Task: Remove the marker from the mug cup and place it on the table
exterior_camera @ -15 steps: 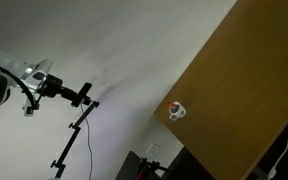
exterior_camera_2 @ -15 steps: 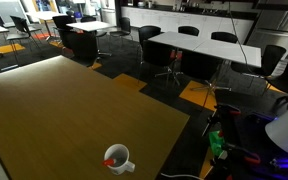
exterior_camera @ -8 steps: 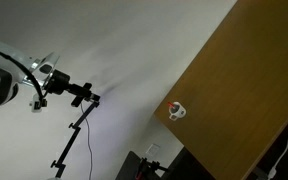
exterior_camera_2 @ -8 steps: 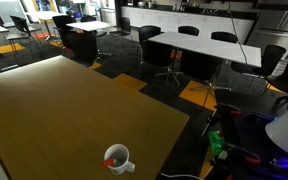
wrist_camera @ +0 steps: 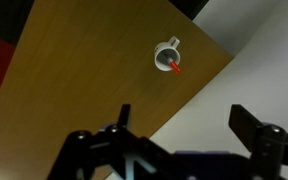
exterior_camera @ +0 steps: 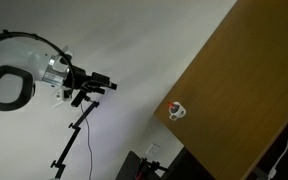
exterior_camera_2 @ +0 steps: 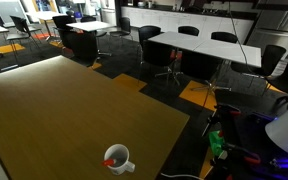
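In an exterior view my gripper (exterior_camera: 102,81) hangs far from the mug cup (exterior_camera: 176,110) on the table (exterior_camera: 246,70); in an exterior view the marker (exterior_camera_2: 111,161) sits in it; the wrist view shows my jaws apart, so I'd pinch the light, stiff marker's protruding end.

Black office chairs (exterior_camera_2: 150,40) ring a long white desk (exterior_camera_2: 199,42); a dark tripod (exterior_camera: 73,127) stands before a white wall (exterior_camera: 144,60).

No writing, label, brand or number can be read in any view; the mug (wrist_camera: 167,55), the table (wrist_camera: 84,70) and the gripper (wrist_camera: 179,125) show no legible marks.
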`<action>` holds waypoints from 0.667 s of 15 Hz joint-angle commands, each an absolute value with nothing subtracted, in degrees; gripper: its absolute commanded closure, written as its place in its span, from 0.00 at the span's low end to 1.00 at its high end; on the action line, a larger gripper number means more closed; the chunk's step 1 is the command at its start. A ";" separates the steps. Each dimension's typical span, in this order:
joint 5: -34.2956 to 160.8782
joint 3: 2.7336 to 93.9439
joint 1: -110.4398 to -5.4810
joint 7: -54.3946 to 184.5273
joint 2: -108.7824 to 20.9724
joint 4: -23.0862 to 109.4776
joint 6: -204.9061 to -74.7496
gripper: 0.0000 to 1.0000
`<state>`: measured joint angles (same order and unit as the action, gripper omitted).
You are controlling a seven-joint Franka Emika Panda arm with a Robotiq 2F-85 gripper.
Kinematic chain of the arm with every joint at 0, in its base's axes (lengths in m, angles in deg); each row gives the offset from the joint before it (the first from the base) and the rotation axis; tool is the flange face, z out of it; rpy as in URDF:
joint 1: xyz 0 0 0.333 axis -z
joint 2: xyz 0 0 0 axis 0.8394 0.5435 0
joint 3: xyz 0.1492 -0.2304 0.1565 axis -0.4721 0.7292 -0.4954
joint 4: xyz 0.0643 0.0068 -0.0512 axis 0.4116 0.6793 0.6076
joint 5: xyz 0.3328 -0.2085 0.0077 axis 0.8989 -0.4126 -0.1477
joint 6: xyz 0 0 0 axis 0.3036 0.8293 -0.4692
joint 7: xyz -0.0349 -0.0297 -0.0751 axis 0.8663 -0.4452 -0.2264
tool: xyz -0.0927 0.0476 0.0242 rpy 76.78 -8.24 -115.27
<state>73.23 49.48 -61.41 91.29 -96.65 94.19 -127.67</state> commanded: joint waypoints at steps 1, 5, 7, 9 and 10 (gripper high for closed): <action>75.36 53.07 -65.35 99.75 -95.31 95.97 -133.24 0.00; 81.88 57.69 -70.17 111.01 -94.05 97.29 -136.42 0.00; 85.19 59.12 -71.70 116.43 -93.17 97.49 -136.35 0.00; 88.76 60.05 -72.66 120.96 -92.06 97.25 -135.41 0.00; 90.56 60.27 -72.95 122.83 -91.26 97.00 -135.07 0.00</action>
<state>86.03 58.97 -71.24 117.21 -93.12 97.32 -134.71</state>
